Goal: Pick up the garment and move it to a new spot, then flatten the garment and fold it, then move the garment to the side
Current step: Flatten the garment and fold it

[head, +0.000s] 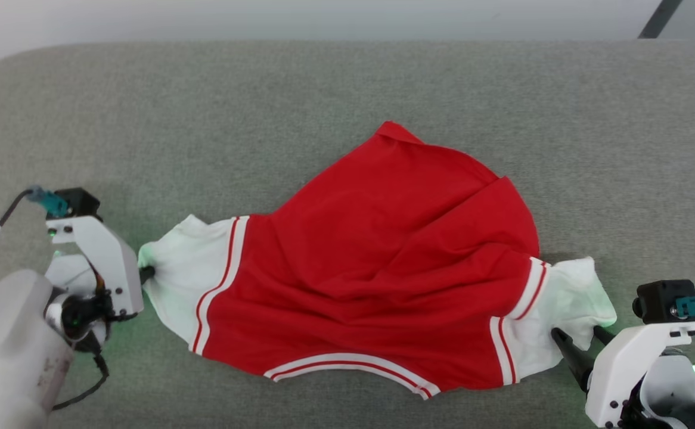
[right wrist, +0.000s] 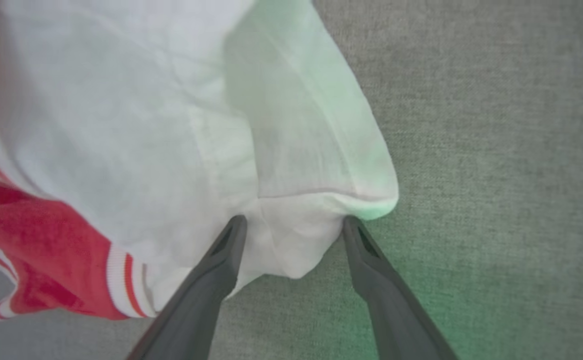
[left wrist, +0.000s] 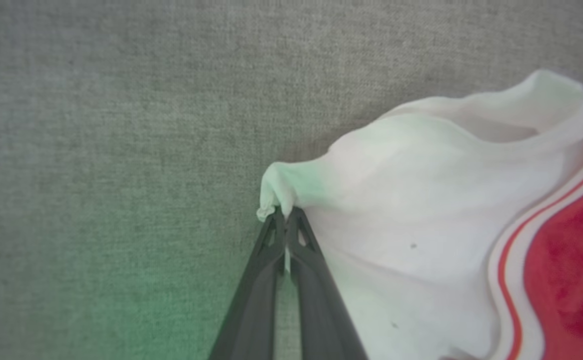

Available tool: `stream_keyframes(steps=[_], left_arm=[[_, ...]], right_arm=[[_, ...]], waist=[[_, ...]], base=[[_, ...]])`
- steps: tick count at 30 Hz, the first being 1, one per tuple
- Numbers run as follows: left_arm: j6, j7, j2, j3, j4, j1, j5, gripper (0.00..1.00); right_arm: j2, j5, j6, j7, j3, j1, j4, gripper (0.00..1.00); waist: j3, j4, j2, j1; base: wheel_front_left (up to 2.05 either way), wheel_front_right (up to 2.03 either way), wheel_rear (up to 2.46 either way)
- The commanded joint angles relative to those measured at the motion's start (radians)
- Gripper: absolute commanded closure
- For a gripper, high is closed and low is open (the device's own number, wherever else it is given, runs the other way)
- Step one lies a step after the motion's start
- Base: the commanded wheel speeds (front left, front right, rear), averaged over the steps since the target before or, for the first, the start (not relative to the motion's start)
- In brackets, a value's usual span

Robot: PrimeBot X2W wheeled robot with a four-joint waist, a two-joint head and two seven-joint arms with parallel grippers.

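The garment (head: 383,262), a red jersey with white sleeves and striped trim, lies spread and wrinkled across the grey surface. My left gripper (head: 146,273) is shut on the tip of its left white sleeve (left wrist: 421,200), which bunches just past the fingertips of the left gripper (left wrist: 285,214). At the lower right my right gripper (head: 580,336) stands open, its two fingers straddling the end of the right white sleeve (right wrist: 281,210). In the right wrist view the cuff edge sits between the spread fingers of the right gripper (right wrist: 294,225).
A grey fabric-covered surface (head: 145,119) spreads under the jersey, with a rounded corner at the far left and a pale wall behind. A dark bar (head: 657,18) crosses the top right corner. Cables (head: 2,220) hang by my left wrist.
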Motion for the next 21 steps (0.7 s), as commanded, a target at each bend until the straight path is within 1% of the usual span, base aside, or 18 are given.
stream_keyframes(steps=[1,4,5,6,7,9,13,17,21], left_arm=[[-0.004,-0.007,-0.051,-0.019,0.005,0.011,0.01,1.0],[-0.008,-0.014,-0.061,-0.024,0.01,-0.001,0.012,1.0],[-0.01,-0.015,-0.064,-0.025,0.012,-0.004,0.013,1.0],[-0.011,-0.017,-0.067,-0.027,0.015,-0.007,0.014,1.0],[-0.012,-0.018,-0.07,-0.028,0.018,-0.009,0.014,1.0],[-0.014,-0.02,-0.075,-0.03,0.025,-0.013,0.013,1.0],[-0.02,-0.014,-0.077,-0.034,0.034,-0.019,0.008,1.0],[-0.028,0.007,-0.07,-0.042,0.029,-0.028,0.005,1.0],[-0.027,0.034,-0.043,-0.049,0.004,-0.063,0.014,1.0]], right_arm=[[0.005,0.0,-0.001,0.007,0.005,-0.007,0.013,0.0],[0.007,-0.01,0.0,0.033,0.02,-0.017,0.048,0.0],[0.006,-0.019,0.0,0.04,0.025,-0.021,0.06,0.51],[0.004,-0.02,0.0,0.047,0.037,-0.027,0.072,0.94],[0.008,-0.014,0.0,0.053,0.042,-0.029,0.084,1.0],[0.002,-0.025,0.0,0.071,0.049,-0.029,0.102,1.0],[-0.007,0.003,0.0,0.114,0.038,-0.04,0.109,1.0],[-0.019,0.067,0.0,0.175,0.023,-0.064,0.071,1.0],[-0.049,0.133,0.0,0.231,-0.015,-0.118,0.015,1.0]], waist=[[0.01,0.01,0.0,0.0],[0.017,0.017,0.0,0.0],[0.018,0.018,0.0,0.0],[0.019,0.02,0.0,0.0],[0.018,0.021,0.0,0.0],[0.015,0.022,0.0,0.0],[0.0,0.023,0.0,0.0],[-0.033,0.022,0.0,0.0],[-0.08,0.024,0.0,0.0]], base=[[0.0,0.0,0.0],[0.0,0.0,0.0],[0.0,0.0,0.0],[0.0,0.0,0.0],[0.0,0.0,0.0],[0.0,0.0,0.0],[0.0,0.0,0.0],[0.0,0.0,0.0],[0.0,0.0,0.0]])
